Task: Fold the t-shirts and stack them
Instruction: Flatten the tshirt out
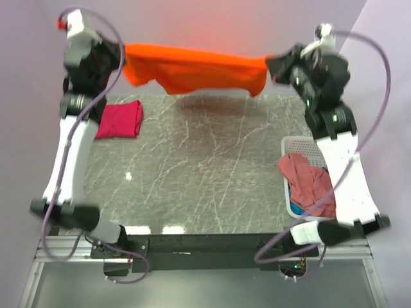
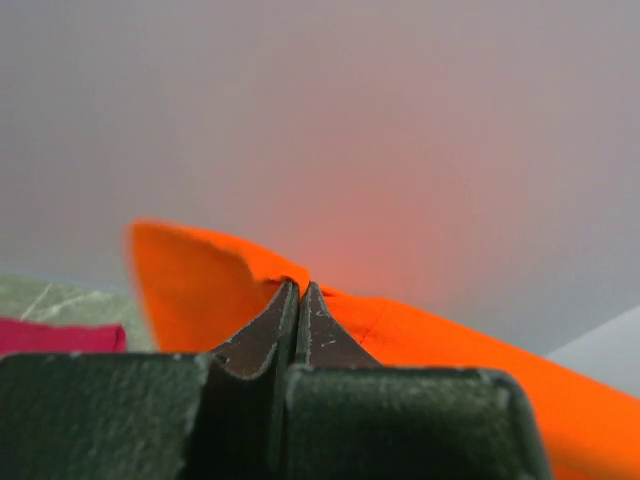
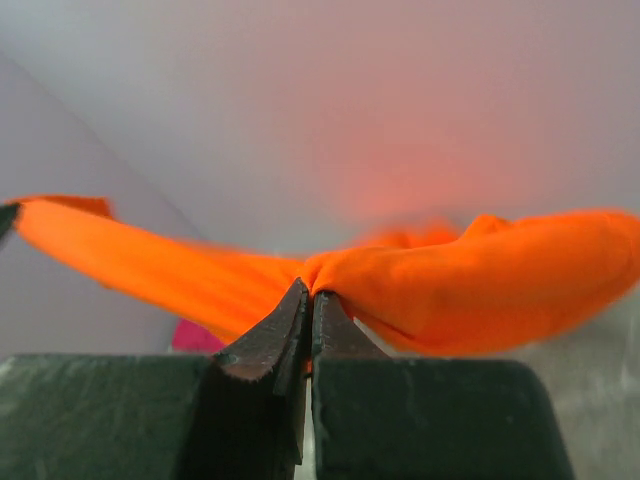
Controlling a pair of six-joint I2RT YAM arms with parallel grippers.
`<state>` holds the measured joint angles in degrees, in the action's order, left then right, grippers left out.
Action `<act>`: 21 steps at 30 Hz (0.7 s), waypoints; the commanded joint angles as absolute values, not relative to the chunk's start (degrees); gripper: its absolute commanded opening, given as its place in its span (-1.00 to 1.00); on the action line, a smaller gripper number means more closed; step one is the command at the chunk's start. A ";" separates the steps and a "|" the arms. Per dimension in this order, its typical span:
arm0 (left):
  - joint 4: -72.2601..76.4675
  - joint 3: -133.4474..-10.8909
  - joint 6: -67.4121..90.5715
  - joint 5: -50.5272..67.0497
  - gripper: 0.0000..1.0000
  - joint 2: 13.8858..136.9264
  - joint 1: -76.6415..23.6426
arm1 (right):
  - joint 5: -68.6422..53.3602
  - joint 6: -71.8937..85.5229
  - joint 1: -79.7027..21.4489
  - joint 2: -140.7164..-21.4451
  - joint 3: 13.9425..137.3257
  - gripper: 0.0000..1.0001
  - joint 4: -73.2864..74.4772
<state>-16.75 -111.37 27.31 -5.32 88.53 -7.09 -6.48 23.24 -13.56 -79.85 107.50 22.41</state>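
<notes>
The bright orange t-shirt [image 1: 192, 69] hangs stretched in the air above the table's far edge, held at both ends. My left gripper [image 1: 122, 56] is shut on its left end; in the left wrist view [image 2: 301, 287] the cloth [image 2: 200, 290] bunches at the closed tips. My right gripper [image 1: 270, 64] is shut on its right end, and the right wrist view [image 3: 309, 290] shows the orange cloth [image 3: 480, 290] pinched there. A folded magenta-pink t-shirt [image 1: 120, 119] lies at the table's far left. A dusty rose-pink shirt [image 1: 308, 179] lies over a blue one [image 1: 297, 208] in the basket.
The white lattice basket [image 1: 297, 146] stands at the table's right edge, partly under my right arm. The dark marble table top [image 1: 199, 173] lies below the hanging shirt. Purple walls stand behind and beside the table.
</notes>
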 commanded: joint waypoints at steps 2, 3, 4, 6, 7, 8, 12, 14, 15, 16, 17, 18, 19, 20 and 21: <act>-14.67 -88.37 31.53 -10.18 -0.99 77.29 -6.33 | -6.41 25.74 -12.74 -68.06 89.51 -1.00 21.62; -14.50 -84.07 33.12 -10.37 -0.99 75.69 -6.33 | -7.11 28.36 -12.74 -66.29 80.86 -1.00 21.53; -14.41 -75.58 35.40 -10.55 -0.99 74.11 -6.33 | -7.99 29.78 -12.92 -64.79 76.33 -1.00 21.19; -14.41 -68.33 40.42 -8.88 -0.99 70.59 -6.42 | -12.46 34.42 -13.36 -61.18 63.02 -1.00 18.73; -16.33 -63.16 42.52 -10.18 -0.99 69.36 -6.59 | -14.31 35.50 -13.71 -60.56 59.36 -1.00 17.15; -20.18 -60.76 47.32 -11.94 -0.99 69.00 -6.68 | -17.11 36.03 -14.06 -60.38 56.37 -1.00 16.79; -28.88 -53.71 55.71 -17.58 -0.99 68.29 -7.82 | -21.78 35.86 -15.99 -62.75 46.87 -0.90 19.33; -33.29 -50.99 59.65 -19.41 -0.55 67.94 -8.35 | -23.98 35.60 -16.61 -64.67 44.83 -0.57 20.47; -35.66 -49.85 60.11 -20.03 -0.39 67.59 -8.44 | -24.26 34.73 -16.61 -65.30 44.04 -0.31 21.26; -36.90 -48.01 60.55 -20.65 -0.19 67.15 -8.44 | -23.21 34.28 -16.70 -65.74 44.03 -0.17 23.44; -37.87 -47.55 61.69 -20.92 0.25 66.02 -8.44 | -22.25 33.93 -16.61 -66.18 44.29 -0.04 24.34; -38.58 -47.72 61.53 -21.18 0.79 65.40 -8.44 | -21.19 33.23 -16.61 -66.27 45.52 0.12 25.22; -39.80 -49.12 61.18 -21.70 0.98 64.96 -8.44 | -19.79 32.96 -16.61 -66.44 46.48 0.28 26.79; -40.60 -50.35 60.82 -22.32 0.99 63.99 -8.44 | -19.78 32.70 -16.70 -66.45 48.84 0.33 27.42; -41.39 -51.75 60.56 -23.19 0.99 63.72 -8.44 | -19.86 31.91 -16.70 -66.53 50.26 0.53 27.94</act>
